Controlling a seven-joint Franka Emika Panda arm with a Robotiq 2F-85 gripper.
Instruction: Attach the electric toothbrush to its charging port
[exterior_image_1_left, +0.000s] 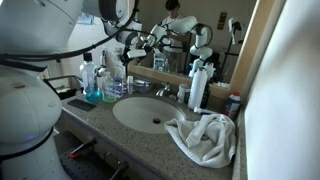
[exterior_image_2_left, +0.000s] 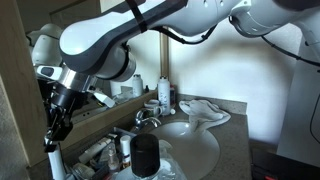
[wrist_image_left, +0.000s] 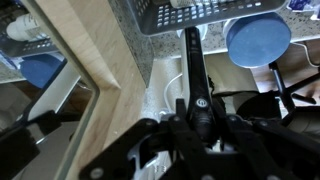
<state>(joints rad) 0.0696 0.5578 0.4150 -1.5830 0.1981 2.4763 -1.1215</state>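
**Gripper** (wrist_image_left: 200, 124): I read it as clamped narrow on the toothbrush handle, with a finger on either side. In an exterior view it (exterior_image_2_left: 58, 118) hangs low at the mirror end of the counter.

**Electric toothbrush** (wrist_image_left: 193, 70): dark and slim, held in the gripper, its free end pointing away from the wrist camera, just beside the wooden mirror frame (wrist_image_left: 110, 95).

**White upright piece** (exterior_image_2_left: 52, 162): directly under the gripper. It is the white back of the held toothbrush.

**Blue round lid** (wrist_image_left: 258, 40) and **grey mesh basket** (wrist_image_left: 205, 12): beyond the brush tip.

**Sink** (exterior_image_1_left: 122, 106): set in the counter, with a crumpled white towel (exterior_image_1_left: 205, 138) beside it.
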